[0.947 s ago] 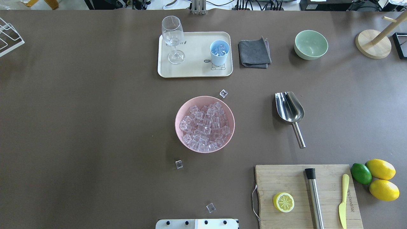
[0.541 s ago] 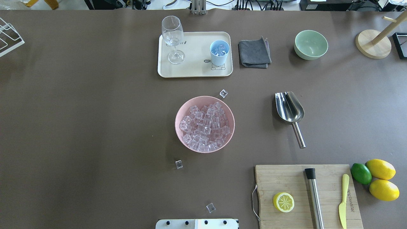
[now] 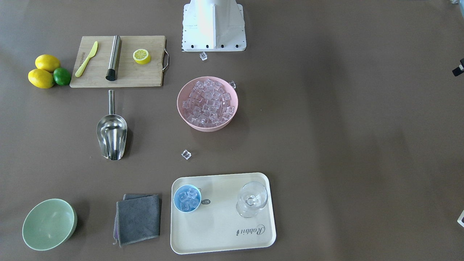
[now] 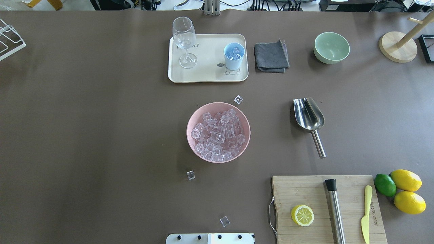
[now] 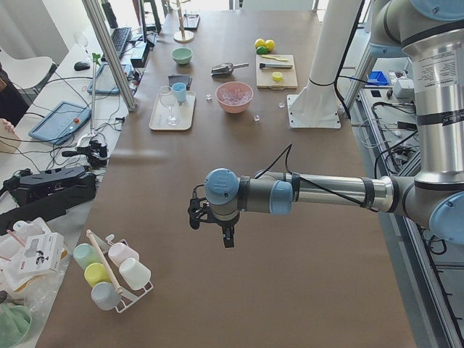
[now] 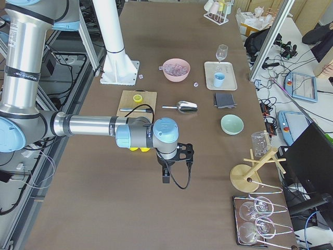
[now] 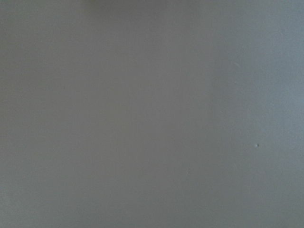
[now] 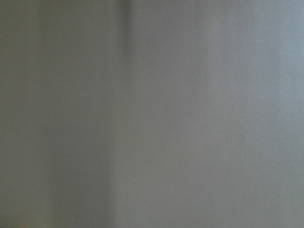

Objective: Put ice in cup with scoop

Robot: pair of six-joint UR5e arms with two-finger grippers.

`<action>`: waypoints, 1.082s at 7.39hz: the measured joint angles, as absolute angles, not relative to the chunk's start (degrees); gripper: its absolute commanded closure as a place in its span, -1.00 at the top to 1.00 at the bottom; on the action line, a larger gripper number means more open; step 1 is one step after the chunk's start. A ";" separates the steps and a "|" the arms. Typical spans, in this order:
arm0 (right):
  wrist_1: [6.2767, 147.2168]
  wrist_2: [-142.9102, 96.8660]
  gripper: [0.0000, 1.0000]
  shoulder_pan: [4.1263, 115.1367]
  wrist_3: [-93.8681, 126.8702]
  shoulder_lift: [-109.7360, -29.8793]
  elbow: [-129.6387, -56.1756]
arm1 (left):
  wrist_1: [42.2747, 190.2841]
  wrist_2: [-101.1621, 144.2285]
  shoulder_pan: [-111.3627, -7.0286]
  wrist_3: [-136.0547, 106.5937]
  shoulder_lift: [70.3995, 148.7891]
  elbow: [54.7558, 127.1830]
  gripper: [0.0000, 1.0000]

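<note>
Checking jaws first: left arm [image 5: 304,192] and right arm [image 6: 93,125] each hang over bare desk [image 4: 84,118], outside the overhead view. Each shows only in its own side view, and both sets of jaws are wide open. Both wrist views show plain desk surface only.

Change over the last second: none. The overhead layout is identical, no object has shifted, and no arm has entered. Judgement: delivery looks done, arms parked.

The scoop [image 4: 309,115] lies loose on the desk, right of centre in the overhead view, with the trough toward the top, and it is empty. The cup [image 4: 234,56] stands on the right part of the tray [image 4: 206,76], upper centre, with several cubes inside. The main ice [image 4: 218,135] is heaped in the pink bowl [image 4: 191,122], centre.

Three stray cubes on the desk: one [image 4: 238,99] just above the bowl, one [image 4: 191,175] below left, one [image 4: 224,221] near the bottom edge.

Room: widest in the left half of the overhead view, with only a wire rack [image 4: 8,40] in the upper-left corner. The wine glass [image 4: 184,40] shares the tray, apart from the cup. The cloth [image 4: 271,56] lies just beside the tray's right edge.
</note>
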State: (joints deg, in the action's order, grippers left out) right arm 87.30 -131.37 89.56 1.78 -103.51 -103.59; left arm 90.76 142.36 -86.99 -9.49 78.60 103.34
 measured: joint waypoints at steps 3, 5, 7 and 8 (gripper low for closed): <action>87.20 -131.56 0.99 89.64 3.39 -103.25 -102.56 | 90.92 145.36 -87.13 -9.52 78.81 103.76 0.97; 86.90 -131.29 0.99 89.65 3.25 -103.01 -101.26 | 91.01 145.26 -87.17 -9.34 78.84 103.94 0.97; 86.85 -131.20 0.99 89.65 3.39 -103.00 -100.92 | 90.91 144.66 -87.18 -9.17 78.48 103.48 0.97; 86.84 -131.17 0.99 89.65 3.32 -103.01 -100.86 | 90.92 143.27 -87.16 -9.11 78.57 103.41 0.97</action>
State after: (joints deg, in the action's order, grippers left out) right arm 86.84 -131.17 89.65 3.32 -103.01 -100.86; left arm 90.92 143.27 -87.16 -9.11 78.57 103.41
